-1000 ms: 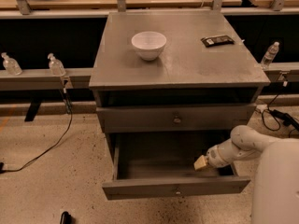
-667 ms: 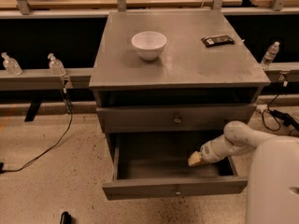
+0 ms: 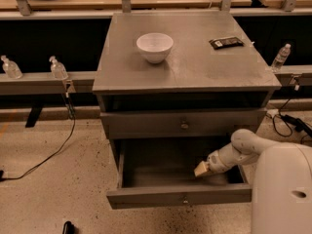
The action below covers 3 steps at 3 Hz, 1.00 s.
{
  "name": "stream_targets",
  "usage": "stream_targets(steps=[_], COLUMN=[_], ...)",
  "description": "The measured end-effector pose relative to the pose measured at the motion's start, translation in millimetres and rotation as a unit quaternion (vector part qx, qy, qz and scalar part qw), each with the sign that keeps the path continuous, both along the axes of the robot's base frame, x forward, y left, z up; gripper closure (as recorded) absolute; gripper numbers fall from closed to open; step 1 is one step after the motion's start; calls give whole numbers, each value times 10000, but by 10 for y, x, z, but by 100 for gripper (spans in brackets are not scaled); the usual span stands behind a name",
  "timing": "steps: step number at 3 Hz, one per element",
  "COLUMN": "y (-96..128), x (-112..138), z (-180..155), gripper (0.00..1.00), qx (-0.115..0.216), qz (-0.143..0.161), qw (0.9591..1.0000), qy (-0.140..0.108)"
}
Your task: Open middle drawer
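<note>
The middle drawer is grey with a small round knob. It stands pulled out from the grey cabinet, and its inside shows bare. The drawer above it is closed and has its own knob. My gripper has a tan tip. It reaches down into the open drawer from the right, near its right side, just behind the front panel, and holds nothing that I can see. My white arm crosses the drawer's right wall. Anything under the open drawer is hidden.
A white bowl and a flat black packet lie on the cabinet top. Small bottles stand on a rail at the left, and one bottle stands at the right. A cable runs over the floor at the left. My white body fills the lower right.
My gripper has shifted a little to the left inside the open drawer. The drawer has stayed pulled out at the same place.
</note>
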State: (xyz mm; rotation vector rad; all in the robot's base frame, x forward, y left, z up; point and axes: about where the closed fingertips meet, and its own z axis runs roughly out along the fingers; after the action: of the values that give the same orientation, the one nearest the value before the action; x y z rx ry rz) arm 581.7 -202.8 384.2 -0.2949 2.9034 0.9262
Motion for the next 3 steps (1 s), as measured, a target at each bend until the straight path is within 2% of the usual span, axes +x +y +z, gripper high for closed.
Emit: stream_targets(steps=[1,2,3], y=[-45,-107,-218], x=[-179,-322,-449], z=[389,816,1199], gripper=[100,100,100], qx=[416,653,705], qz=[60,222,213], qw=[9982,9929,9859], qy=[-433,-971,-1503])
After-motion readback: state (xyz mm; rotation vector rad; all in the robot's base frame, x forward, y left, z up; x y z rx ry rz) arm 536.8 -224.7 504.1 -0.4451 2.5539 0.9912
